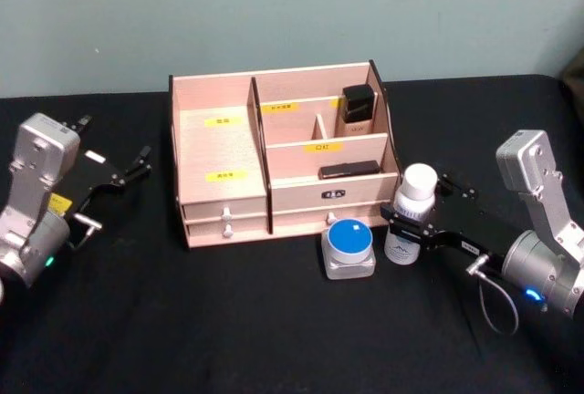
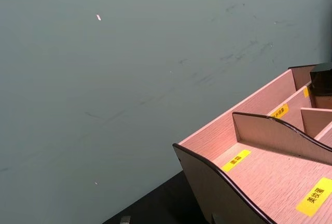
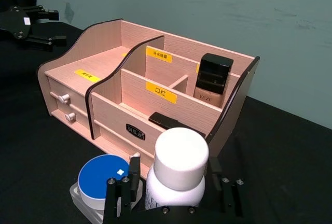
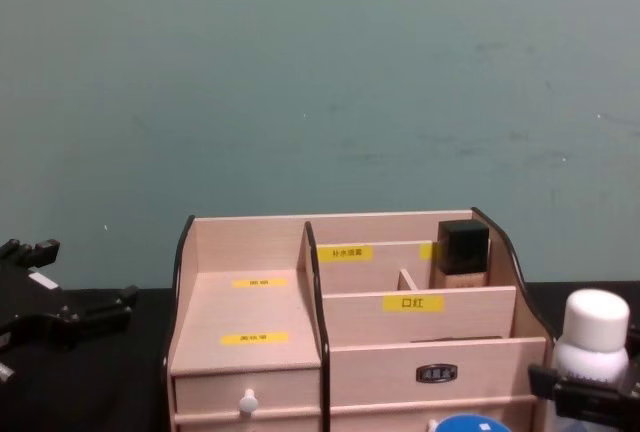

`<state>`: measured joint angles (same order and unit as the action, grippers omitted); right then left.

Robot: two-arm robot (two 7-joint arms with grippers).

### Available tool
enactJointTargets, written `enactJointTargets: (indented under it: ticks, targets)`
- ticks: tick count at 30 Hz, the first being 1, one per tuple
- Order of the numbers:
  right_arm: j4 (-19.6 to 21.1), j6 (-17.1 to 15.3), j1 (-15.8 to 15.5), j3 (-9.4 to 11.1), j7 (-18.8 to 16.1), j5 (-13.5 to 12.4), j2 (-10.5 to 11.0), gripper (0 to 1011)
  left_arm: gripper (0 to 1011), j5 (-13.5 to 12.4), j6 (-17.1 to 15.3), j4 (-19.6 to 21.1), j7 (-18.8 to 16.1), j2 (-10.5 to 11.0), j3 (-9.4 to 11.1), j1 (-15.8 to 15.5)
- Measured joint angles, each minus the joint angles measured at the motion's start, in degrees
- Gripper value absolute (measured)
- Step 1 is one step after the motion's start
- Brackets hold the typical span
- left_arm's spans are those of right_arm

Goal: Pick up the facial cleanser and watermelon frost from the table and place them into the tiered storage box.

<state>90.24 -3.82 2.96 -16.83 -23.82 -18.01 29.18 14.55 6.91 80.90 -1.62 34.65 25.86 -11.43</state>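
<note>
Head view | R fingers (image 1: pixel 429 237) open around white-capped bottle (image 1: pixel 419 184) by tiered storage box (image 1: pixel 210 80) | L fingers (image 1: pixel 128 173) spread

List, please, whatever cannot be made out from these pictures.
White-capped bottle: label too small to read in the head view; the right gripper, open around it, covers its lower body in the right wrist view.
Blue-lidded jar: cut off by the chest view's bottom edge; contents hidden by the lid.
Tiered storage box: drawer contents hidden behind shut fronts.
</note>
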Motion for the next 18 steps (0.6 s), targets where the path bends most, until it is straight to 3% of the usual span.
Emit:
enactJointTargets:
  ticks: [8,18]
  targets:
    - [0.0,0.0,0.0,0.0,0.0,0.0,0.0,616,1010,0.0,0.0,0.0,0.0,0.0,0.0,0.0]
    - [-0.8,0.0,0.0,0.4,-0.4,-1.5,-0.6,602,1010,0.0,0.0,0.0,0.0,0.0,0.0,0.0]
